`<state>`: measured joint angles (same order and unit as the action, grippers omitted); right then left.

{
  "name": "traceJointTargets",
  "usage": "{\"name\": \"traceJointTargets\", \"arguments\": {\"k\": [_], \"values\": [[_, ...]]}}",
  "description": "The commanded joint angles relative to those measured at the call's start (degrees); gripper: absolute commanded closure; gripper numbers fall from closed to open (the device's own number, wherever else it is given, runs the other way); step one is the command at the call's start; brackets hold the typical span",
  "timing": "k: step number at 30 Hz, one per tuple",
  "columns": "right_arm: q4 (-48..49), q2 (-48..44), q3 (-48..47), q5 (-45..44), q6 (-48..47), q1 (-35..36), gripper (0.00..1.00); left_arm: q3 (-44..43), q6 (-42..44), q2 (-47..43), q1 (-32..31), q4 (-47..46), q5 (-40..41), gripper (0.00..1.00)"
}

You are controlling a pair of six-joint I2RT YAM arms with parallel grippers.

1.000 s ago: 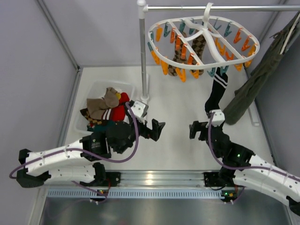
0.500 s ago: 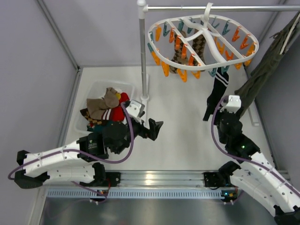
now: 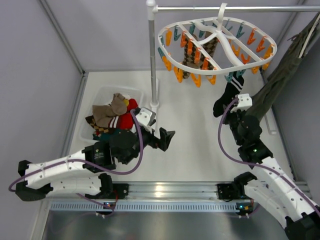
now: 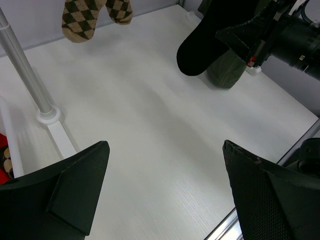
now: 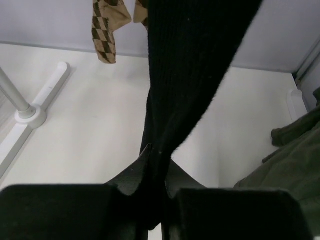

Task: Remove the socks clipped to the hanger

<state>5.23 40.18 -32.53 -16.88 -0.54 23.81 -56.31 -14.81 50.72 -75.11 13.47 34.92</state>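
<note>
A bin [image 3: 100, 93] at the left holds loose socks [image 3: 112, 114]. The left end effector [image 3: 166, 139] hovers over the table [image 3: 192, 152], fingers wide apart and empty. Two argyle socks [image 3: 192, 56] hang clipped to the hanger [image 3: 218, 33] on the rail [image 3: 260, 8]. The right end effector [image 5: 156, 175] is clamped on a black sock [image 3: 226, 97] hanging from the hanger's near rim, beside an olive garment [image 3: 280, 80].
</note>
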Motion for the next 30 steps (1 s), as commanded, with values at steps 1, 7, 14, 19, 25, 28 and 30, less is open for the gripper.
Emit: {"name": "traceJointTargets", "arguments": {"k": [1,7,14,19,25,28,30], "values": [[6.8,0.1,1.2,4.6,-0.4,-0.8,1.00,-3.4,1.3,-0.9,-0.2,-1.8,-0.9,0.01],[8.3,0.5,3.4,6.3,6.5,0.2,1.00,-11.2,1.5,2.7,-0.1,0.1,-2.9,0.01],[8.3,1.7,3.0,-7.1,7.5,11.9,1.00,-27.4,1.1,10.9,-0.3,5.4,-1.9,0.01],[6.0,5.1,-0.1,-19.6,6.4,21.2,1.00,-40.7,2.5,17.4,-0.3,12.2,7.2,0.01],[5.5,8.0,-2.4,-30.7,6.9,30.4,1.00,-51.0,7.6,26.9,-2.1,14.2,14.2,0.01],[5.7,9.2,-3.4,-35.7,6.4,34.6,1.00,-53.7,11.0,31.6,-5.1,14.2,15.9,0.01],[7.0,10.2,-3.8,-38.6,6.2,36.6,1.00,-56.4,11.8,34.9,-6.1,14.1,15.8,0.01]]}}
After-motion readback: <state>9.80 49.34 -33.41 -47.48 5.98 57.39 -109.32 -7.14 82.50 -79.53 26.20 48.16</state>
